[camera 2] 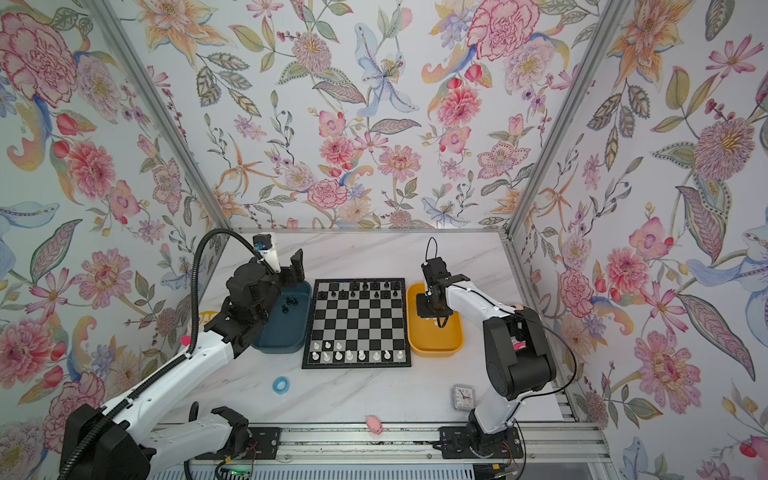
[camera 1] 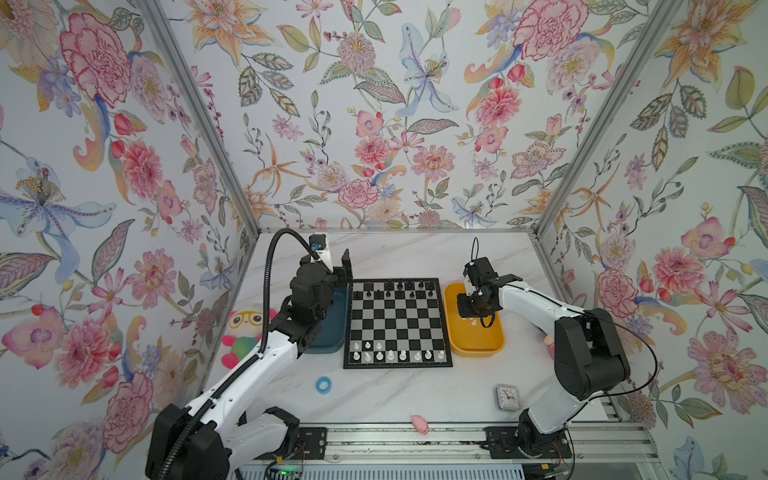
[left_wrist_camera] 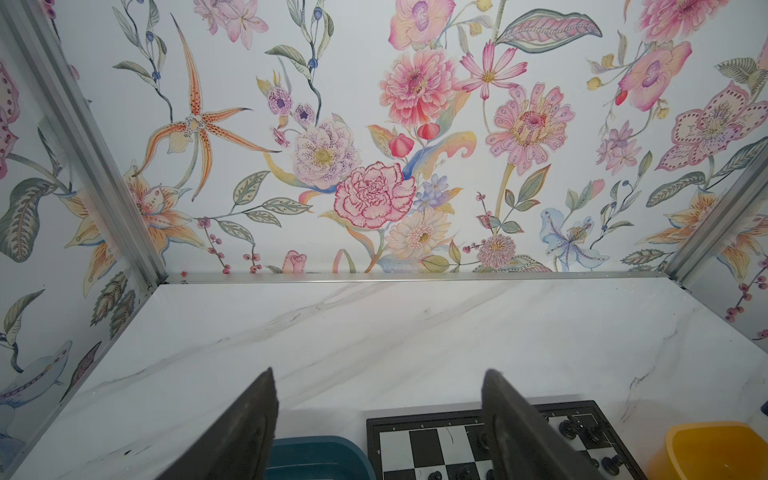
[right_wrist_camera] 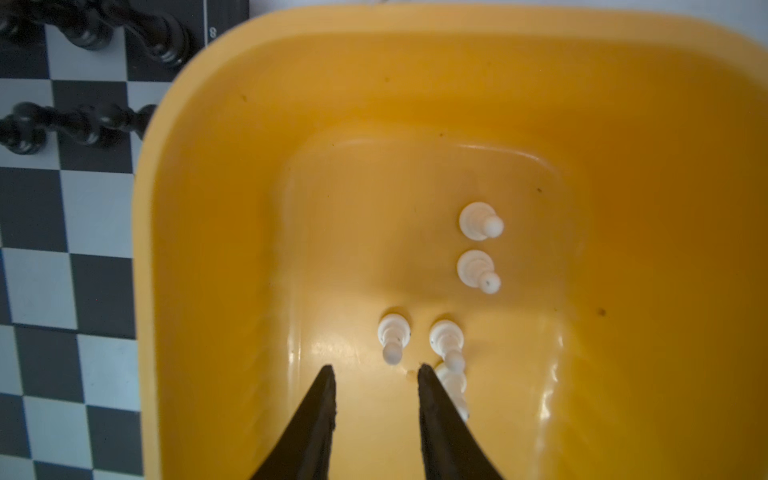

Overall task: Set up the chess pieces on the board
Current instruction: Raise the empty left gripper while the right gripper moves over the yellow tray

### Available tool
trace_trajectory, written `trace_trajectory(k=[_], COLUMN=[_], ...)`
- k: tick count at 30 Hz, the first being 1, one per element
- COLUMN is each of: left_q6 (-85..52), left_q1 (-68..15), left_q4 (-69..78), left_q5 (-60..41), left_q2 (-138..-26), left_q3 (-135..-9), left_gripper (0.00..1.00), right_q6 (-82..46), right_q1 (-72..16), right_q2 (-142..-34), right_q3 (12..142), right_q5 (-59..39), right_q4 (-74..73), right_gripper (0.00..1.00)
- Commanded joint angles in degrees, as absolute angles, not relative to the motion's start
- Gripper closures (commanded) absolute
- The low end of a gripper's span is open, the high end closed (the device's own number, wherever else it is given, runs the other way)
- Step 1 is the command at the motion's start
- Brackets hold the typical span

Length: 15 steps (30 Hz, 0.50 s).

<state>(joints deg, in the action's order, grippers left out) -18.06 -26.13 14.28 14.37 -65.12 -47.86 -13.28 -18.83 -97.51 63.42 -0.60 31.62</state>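
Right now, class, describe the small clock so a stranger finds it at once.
From the chessboard on the marble table, look to the front edge by the right arm's base. The clock sits there: square, white-faced, unlike the blue ring and pink toy.

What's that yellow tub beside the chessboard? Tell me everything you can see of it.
The yellow tub is a shallow oblong bin with rounded corners and sloping walls. It looks like smooth glossy plastic, with a few dark specks inside. It sits flat on the marble table, close along the right side of the board; whether they touch is unclear. At least four white pawns stand on its floor. The right gripper hangs over them, jaws apart, holding nothing.
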Motion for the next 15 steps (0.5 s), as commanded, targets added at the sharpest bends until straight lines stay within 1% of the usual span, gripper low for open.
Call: trace_trajectory(k=[1,15], left_q6=[-19.1,-19.7], left_q1=[-25.4,-25.3], left_q4=[15.7,16.0], left_q5=[14.9,14.1], left_q2=[-64.9,-65.6], left_q3=[-47.0,-47.3], left_gripper=[0.22,0.22], right_q6=[-12.1,-11.3], right_q1=[-18.3,-17.9], right_q2=[-99.0,-101.7], right_q3=[64.7,66.4], right_q5=[-0.9,-1.4], right_q4=[31.2,31.2], right_gripper=[0.65,0.70])
